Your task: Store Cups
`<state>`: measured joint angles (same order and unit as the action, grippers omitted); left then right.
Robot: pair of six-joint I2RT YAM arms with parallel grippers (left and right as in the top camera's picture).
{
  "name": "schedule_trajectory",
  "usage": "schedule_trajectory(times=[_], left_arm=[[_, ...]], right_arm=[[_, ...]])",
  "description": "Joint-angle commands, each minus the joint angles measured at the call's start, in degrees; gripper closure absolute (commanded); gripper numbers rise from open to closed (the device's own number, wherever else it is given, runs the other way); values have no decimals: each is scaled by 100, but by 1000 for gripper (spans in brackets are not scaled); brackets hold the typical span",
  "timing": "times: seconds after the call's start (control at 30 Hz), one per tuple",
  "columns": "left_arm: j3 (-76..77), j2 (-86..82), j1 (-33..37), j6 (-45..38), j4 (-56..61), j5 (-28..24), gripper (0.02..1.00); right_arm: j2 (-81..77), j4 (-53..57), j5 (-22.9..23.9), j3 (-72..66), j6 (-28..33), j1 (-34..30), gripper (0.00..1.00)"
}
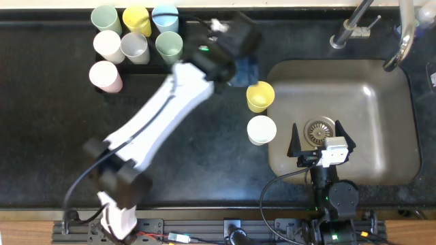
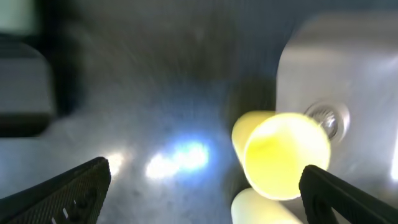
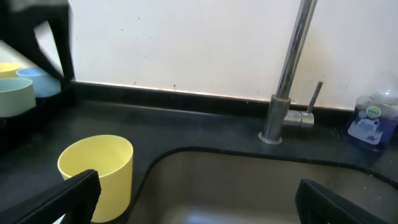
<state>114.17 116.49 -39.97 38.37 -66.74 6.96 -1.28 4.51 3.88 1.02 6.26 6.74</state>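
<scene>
The black stone countertop (image 1: 54,150) carries a stainless steel sink (image 1: 381,102) on its right side. A group of seven pastel plastic cups (image 1: 134,46) stands at the back left. The left gripper (image 2: 204,174) hangs above the yellow plastic cup (image 1: 260,96) with its fingers spread wide and empty. That cup stands upright at the sink's left rim, just beside a white plastic cup (image 1: 261,129). The right gripper (image 1: 317,136) is over the sink basin, fingers apart, holding nothing.

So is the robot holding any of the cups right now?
No, nothing is held. The left tool is open near the yellow cup, and the right tool is open and empty over the sink.
</scene>
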Motion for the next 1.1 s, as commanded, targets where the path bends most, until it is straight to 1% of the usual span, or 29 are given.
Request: schedule_trajectory(times=[0.03, 0.1, 0.37, 0.43, 0.5, 0.57, 0.63, 0.7, 0.77, 0.8, 0.83, 0.87, 0.93, 1.03, 1.1], left_arm=[[264, 308, -4, -44, -140, -568, 18], [264, 426, -11, -46, -138, -678, 18], [264, 789, -214, -28, -201, -752, 20], [264, 876, -227, 33, -197, -734, 42], [267, 979, -227, 70, -197, -754, 91], [267, 1095, -227, 72, -195, -756, 191], [267, 1161, -227, 92, -160, -756, 354], [267, 1178, -227, 90, -74, -732, 599], [271, 1178, -227, 90, 2, -702, 805], [271, 1178, -227, 92, 39, -688, 862], [271, 1176, -227, 96, 79, -684, 904], [275, 1169, -227, 181, 96, -660, 925], [295, 1130, -205, 525, 83, -551, 978], [295, 929, -111, 667, 81, -354, 985], [295, 671, -39, 752, 85, -74, 985]], right_arm=[[55, -35, 22, -72, 17, -28, 3], [55, -35, 22, -72, 20, -28, 3], [55, -35, 22, -72, 20, -28, 5], [55, -35, 20, -72, 20, -28, 3], [55, -35, 20, -72, 20, -28, 3], [55, -35, 22, -72, 20, -28, 3], [55, -35, 22, -72, 17, -28, 3], [52, -35, 20, -72, 17, -28, 3], [55, -35, 22, -72, 20, -28, 3], [55, -35, 20, -72, 20, -28, 3], [55, -35, 20, -72, 20, -28, 5], [55, -35, 20, -72, 20, -28, 3], [55, -35, 22, -72, 20, -28, 3], [55, -35, 20, -72, 20, -28, 3], [55, -35, 22, -72, 20, -28, 3]])
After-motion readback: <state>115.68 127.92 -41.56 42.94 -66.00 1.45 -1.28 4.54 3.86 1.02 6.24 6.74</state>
